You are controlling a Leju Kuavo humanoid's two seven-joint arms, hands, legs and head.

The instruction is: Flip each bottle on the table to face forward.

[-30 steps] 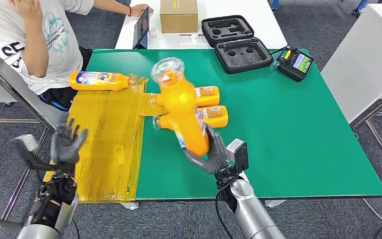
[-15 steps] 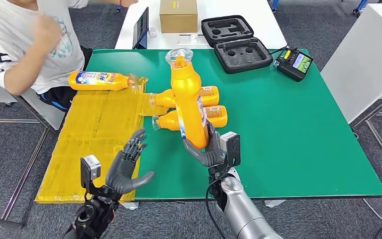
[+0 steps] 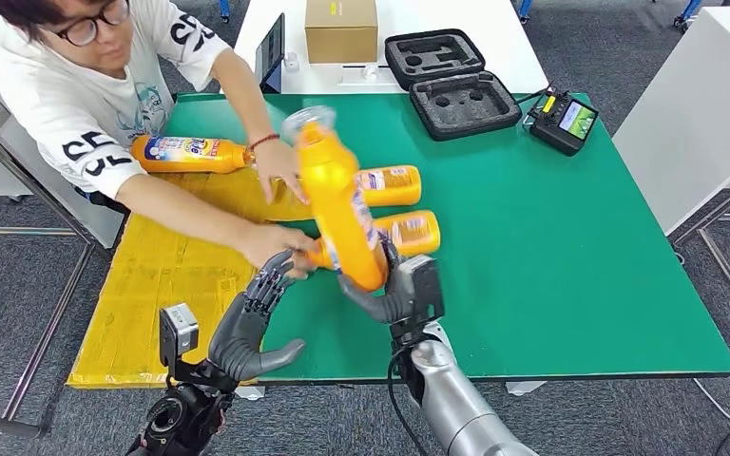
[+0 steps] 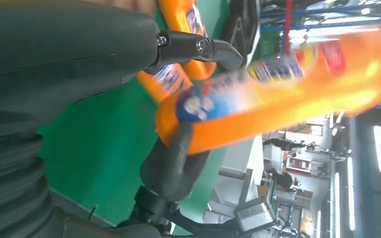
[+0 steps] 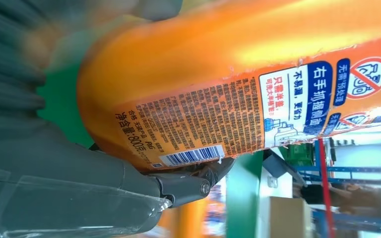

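Head view: right hand (image 3: 387, 288) grips the orange bottle (image 3: 336, 204) by its base, tilted above the green table's (image 3: 551, 247) near edge for turning; left hand (image 3: 252, 323) waits spread, holding nothing

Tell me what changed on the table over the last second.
The person leaned in and put both hands on the two lying bottles. The left hand rose from the yellow mat toward the held bottle, which the right hand keeps gripping. The far bottle stayed put.
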